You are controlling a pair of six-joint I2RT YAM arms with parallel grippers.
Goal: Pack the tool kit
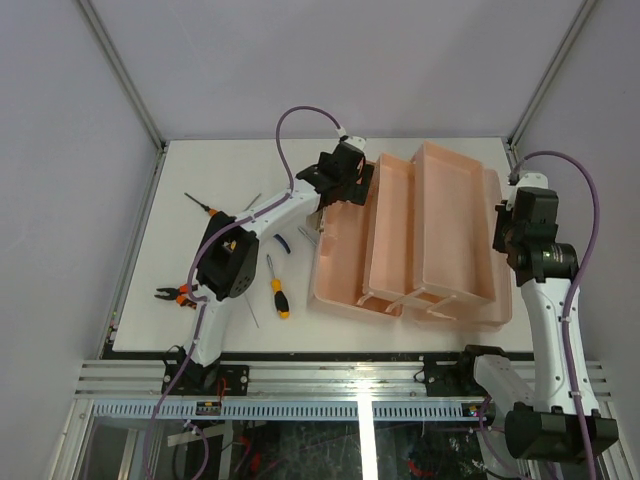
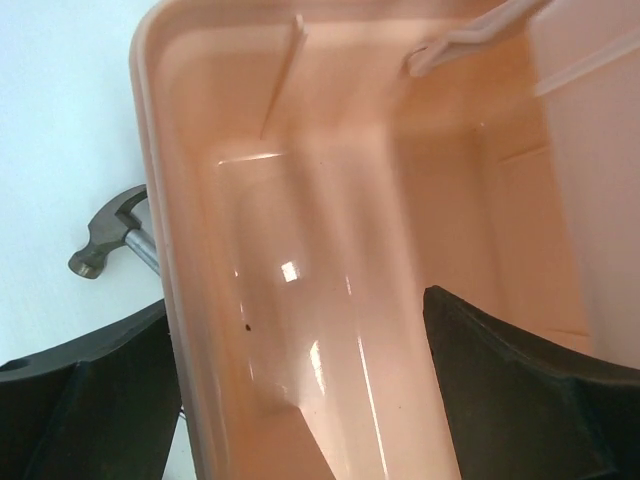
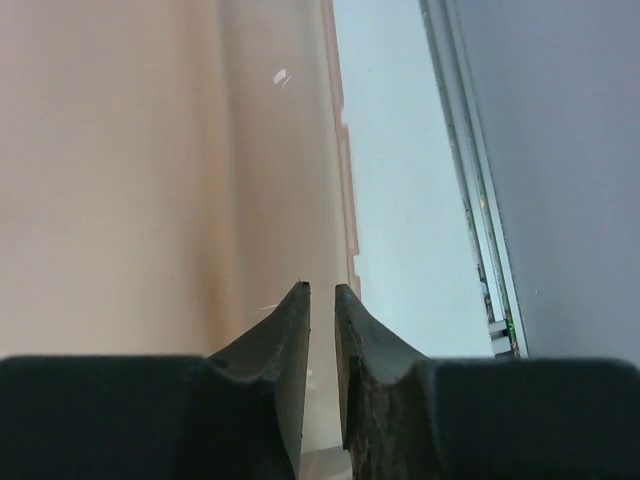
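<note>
The salmon-pink toolbox (image 1: 385, 304) lies open on the white table with its inner tray (image 1: 392, 225) in it. My left gripper (image 1: 350, 185) is open at the box's far left corner. In the left wrist view (image 2: 298, 300) its jaws straddle the box's left wall (image 2: 160, 200), one finger outside and one inside. The small hammer (image 2: 105, 245) lies just outside that wall. My right gripper (image 1: 498, 228) is at the box's right edge, and its fingers (image 3: 320, 288) are just opening at the thin pink rim (image 3: 340, 150). No tool shows inside the box.
A yellow-black screwdriver (image 1: 277, 287) lies left of the box's front corner. Pliers (image 1: 172, 294) lie near the table's front left edge. An orange screwdriver (image 1: 203, 207) lies at the far left. A small blue item (image 1: 283, 243) and thin metal rods lie between them.
</note>
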